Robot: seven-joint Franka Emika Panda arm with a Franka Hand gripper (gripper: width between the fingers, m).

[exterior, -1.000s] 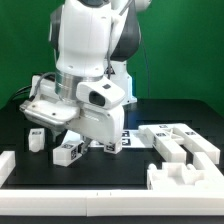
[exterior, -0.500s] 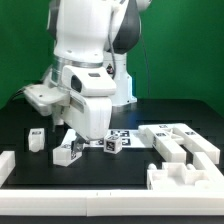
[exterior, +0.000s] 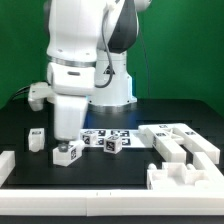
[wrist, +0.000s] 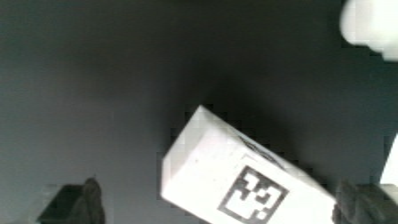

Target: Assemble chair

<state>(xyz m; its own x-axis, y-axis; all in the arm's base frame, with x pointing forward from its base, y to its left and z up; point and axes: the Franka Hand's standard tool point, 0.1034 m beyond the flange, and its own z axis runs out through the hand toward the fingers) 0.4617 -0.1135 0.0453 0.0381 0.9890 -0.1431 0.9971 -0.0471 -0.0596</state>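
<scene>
Chair pieces sit spread across the black table (exterior: 110,172): small block (exterior: 37,138) at the exterior view's left, tagged block (exterior: 68,152) right under the gripper (wrist: 222,205) (fingers spread wide, clutching nothing), big stepped pieces (exterior: 185,150) away on the right.

You see a white arm (exterior: 80,60) over a black table (exterior: 110,180), with a green backdrop (exterior: 190,40) far behind. The chair block (exterior: 68,152) at the exterior view's left is matte white with a black-and-white square tag. The chair pieces (exterior: 185,150) at the right are white.
</scene>
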